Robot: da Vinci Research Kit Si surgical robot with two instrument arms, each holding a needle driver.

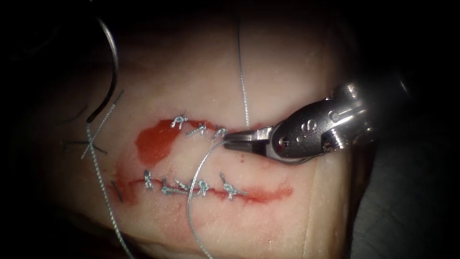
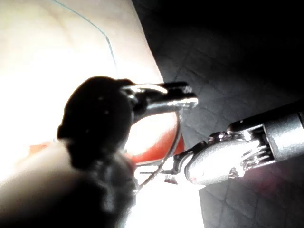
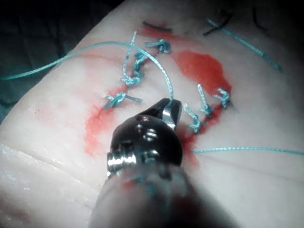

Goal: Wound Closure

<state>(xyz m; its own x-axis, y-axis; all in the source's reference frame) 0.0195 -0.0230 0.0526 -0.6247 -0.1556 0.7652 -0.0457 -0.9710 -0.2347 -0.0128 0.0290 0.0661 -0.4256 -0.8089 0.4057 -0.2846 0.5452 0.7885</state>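
From where I stand, the endoscope view looks down on a pale slab of tissue (image 1: 287, 57) with two cuts running across it, one above the other. The upper cut (image 1: 201, 128) carries three knotted stitches (image 1: 200, 128), and a pool of red fluid (image 1: 155, 143) lies at its left end. The lower cut (image 1: 201, 188) carries about five knotted stitches along its left and middle stretch; its right end, a thin red line, has none. The right end effector (image 1: 237, 139) reaches in from the right, and its tip sits just right of the last stitch of the upper cut. Its jaws are pressed together on the thread (image 1: 194, 192), which curves from the tip down across the lower cut. Another strand rises straight up from the same spot. The curved needle (image 1: 111, 62) is well to the left of both cuts, not in the tissue and held by the left end effector. A few cut ends of thread (image 1: 91, 144) lie below it.

The left wrist view shows the left end effector (image 2: 183, 95) with its jaws closed on the curved needle.

The right wrist view confirms the right tool nipping the thread beside the upper cut's stitches.

My judgement: closure is well advanced, with the right ends of both cuts left.
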